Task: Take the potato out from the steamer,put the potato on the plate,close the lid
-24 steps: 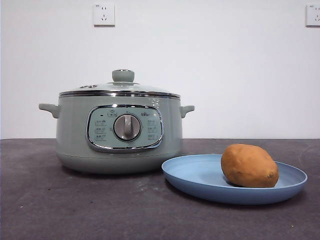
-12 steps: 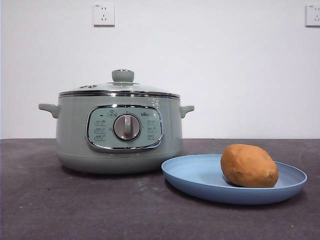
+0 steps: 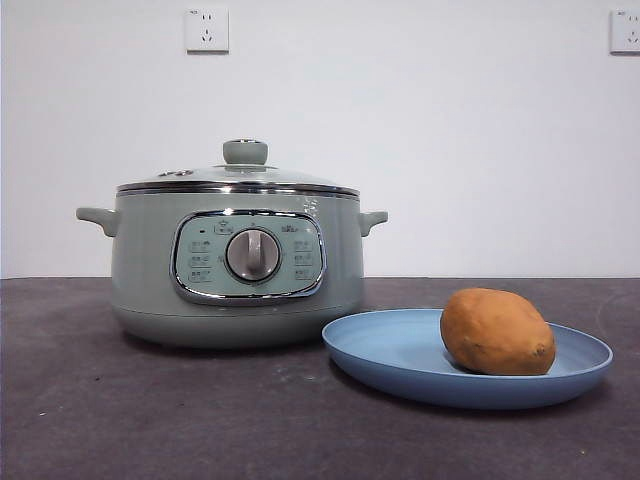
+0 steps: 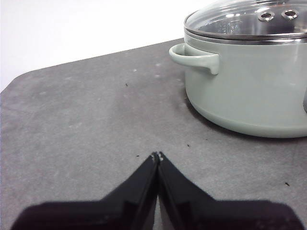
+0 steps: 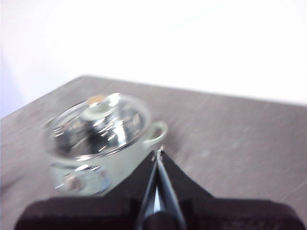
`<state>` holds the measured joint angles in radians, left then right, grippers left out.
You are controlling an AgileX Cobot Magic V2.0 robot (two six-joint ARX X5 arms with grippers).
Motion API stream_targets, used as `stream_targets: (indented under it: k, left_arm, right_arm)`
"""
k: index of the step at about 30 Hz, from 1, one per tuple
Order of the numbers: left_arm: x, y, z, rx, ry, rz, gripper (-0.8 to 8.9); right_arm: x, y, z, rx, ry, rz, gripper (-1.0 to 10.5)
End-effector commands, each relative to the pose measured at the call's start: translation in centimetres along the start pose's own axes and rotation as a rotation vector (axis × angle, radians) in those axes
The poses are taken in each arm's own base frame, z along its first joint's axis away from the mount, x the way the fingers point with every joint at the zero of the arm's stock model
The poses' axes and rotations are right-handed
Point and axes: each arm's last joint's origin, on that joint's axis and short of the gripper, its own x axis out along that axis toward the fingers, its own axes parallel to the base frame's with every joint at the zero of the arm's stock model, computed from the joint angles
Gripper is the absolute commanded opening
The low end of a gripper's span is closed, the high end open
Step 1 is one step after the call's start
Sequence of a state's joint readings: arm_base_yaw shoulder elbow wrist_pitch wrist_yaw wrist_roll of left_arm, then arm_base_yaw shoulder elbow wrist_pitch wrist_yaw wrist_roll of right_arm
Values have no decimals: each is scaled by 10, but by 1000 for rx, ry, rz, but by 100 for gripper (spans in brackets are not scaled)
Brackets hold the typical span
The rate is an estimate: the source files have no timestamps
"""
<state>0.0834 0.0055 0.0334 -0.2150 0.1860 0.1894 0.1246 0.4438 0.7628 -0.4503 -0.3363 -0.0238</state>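
Front view is showing me the potato (image 3: 497, 331) sitting on the plate (image 3: 390, 352), toward its right rim, and the lid (image 3: 240, 174) seated on the steamer (image 3: 235, 270), which is standing just left of the plate on the bench. I'm seeing the left gripper (image 4: 157, 155) pinched closed over bare bench beside the steamer's handle, and the right gripper (image 5: 158, 152) pinched closed, holding nothing, high over the bench, away from the pot. I'm judging the task finished; any stray descent by me now risks knocking the lid askew.
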Motion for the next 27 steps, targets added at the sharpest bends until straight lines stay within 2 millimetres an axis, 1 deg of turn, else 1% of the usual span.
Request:
stream_targets:
  k: [1,4,7,10,13,17,24,27]
  left_arm:
    - [2,0,-5,-9,13,-1,-4]
    - [2,0,-5,-9,13,-1,-4]
    - [2,0,-5,-9,13,-1,-4]
    - [2,0,-5,-9,13,0,-4]
    - [2,0,-5,-9,13,-1,-4]
    - [2,0,-5,-9,13,0,-4]
    - [2,-1,-5,-9,13,-1,-4]
    - [2,-1,-5,-9,13,-1,-4]
  right_arm:
    - [7,-6,-39,-35,-77,-50,1]
    - [10,-10,-73,-31,-115,-86,1]
    - [14,-14,-106,-28,-116,-132,1]
    - [16,-16,-132,-18,-107,-184,1]
    - [18,-18,-151,-8,-92,-220,1]
    - [20,-19,-166,3,-80,-237,1]
    - [23,-22,-180,42,-36,-311,1]
    - [23,-23,-183,55,-8,-339,1]
